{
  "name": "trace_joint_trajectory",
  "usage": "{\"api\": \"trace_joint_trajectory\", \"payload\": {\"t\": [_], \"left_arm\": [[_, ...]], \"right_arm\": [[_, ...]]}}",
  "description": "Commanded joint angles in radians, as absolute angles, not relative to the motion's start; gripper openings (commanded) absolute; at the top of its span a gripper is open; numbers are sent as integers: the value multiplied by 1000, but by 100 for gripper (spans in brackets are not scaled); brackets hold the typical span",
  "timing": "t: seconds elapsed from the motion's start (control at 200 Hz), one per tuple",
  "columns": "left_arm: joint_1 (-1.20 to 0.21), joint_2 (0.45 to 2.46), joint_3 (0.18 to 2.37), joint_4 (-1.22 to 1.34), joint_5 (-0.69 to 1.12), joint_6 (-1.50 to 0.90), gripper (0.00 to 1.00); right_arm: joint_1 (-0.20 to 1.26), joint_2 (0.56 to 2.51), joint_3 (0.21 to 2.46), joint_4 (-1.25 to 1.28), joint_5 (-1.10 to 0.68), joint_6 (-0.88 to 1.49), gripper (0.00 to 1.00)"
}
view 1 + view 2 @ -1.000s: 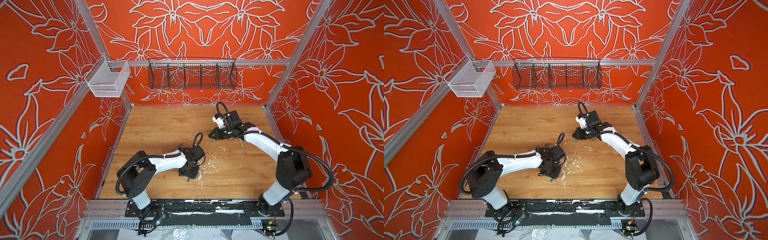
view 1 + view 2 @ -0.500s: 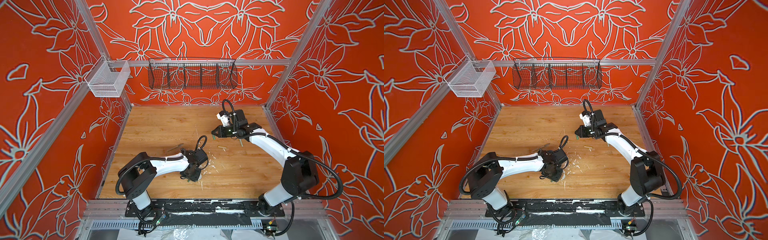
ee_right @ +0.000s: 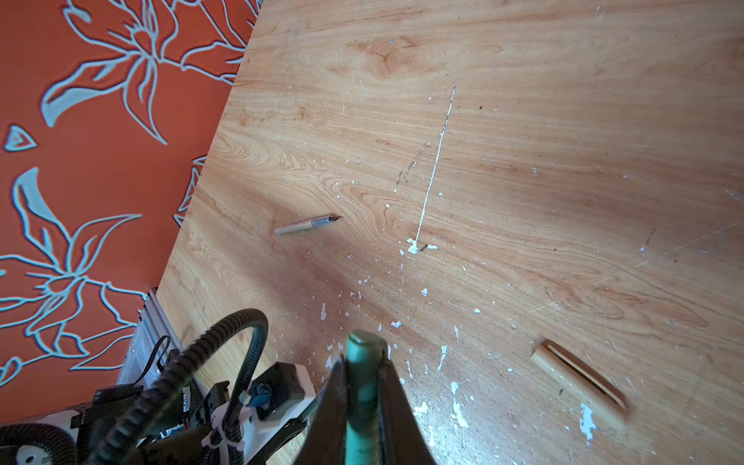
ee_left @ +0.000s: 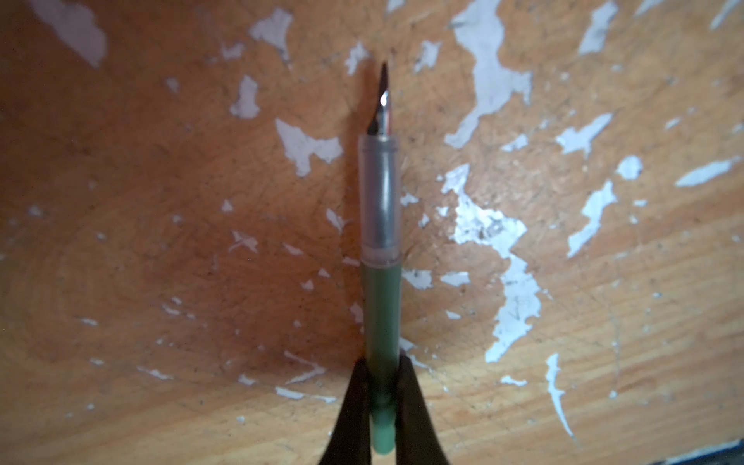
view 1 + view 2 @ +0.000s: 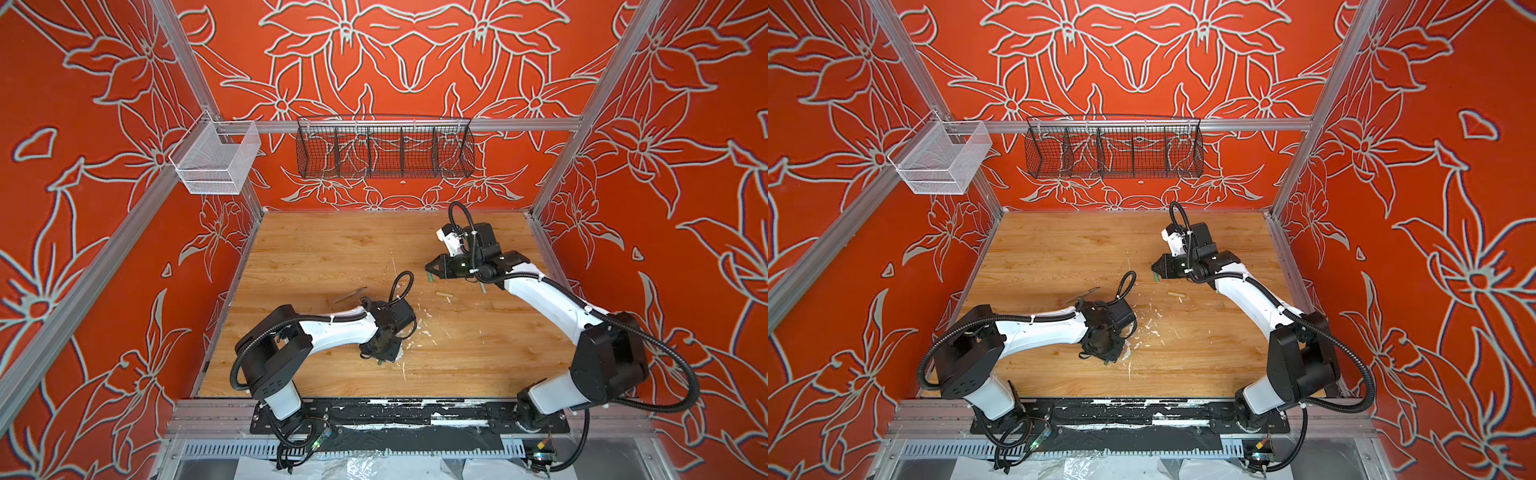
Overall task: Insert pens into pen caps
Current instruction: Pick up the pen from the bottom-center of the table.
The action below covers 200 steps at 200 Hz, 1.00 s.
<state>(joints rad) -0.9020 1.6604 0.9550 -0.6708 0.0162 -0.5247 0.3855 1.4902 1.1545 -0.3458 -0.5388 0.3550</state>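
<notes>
Left gripper (image 4: 382, 374) pinches the green pen (image 4: 380, 302) by its tail, low on the tabletop (image 4: 161, 201). Right gripper (image 3: 362, 378) clamps a green cap (image 3: 364, 350) above it. Lift the pen, line nib with cap mouth, then push straight.

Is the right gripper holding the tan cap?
No, the tan cap lies loose on the table; the right gripper clamps a green cap.

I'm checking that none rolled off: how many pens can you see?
2. A green pen is clamped in the left gripper; a tan pen lies loose on the table. A third may be hidden under the right arm.
</notes>
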Motion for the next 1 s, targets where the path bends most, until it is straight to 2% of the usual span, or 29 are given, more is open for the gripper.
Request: {"api": "trace_joint_trajectory", "payload": {"t": [0.0, 0.26, 0.575, 0.721, 0.996], "left_arm": [[-908, 1668, 935, -669, -1, -524, 0], [-908, 1577, 1031, -668, -73, -425, 0], [-908, 1323, 1043, -403, 105, -187, 0], [-908, 1296, 1080, -345, 187, -133, 0], [-909, 1290, 1105, -281, 237, -95, 0]], "right_arm": [[379, 1432, 1127, -308, -516, 380, 0], [376, 1304, 1033, -172, -469, 449, 0], [372, 1057, 986, -48, -411, 499, 0], [371, 937, 938, 76, -385, 549, 0], [372, 864, 918, 138, -397, 607, 0]]}}
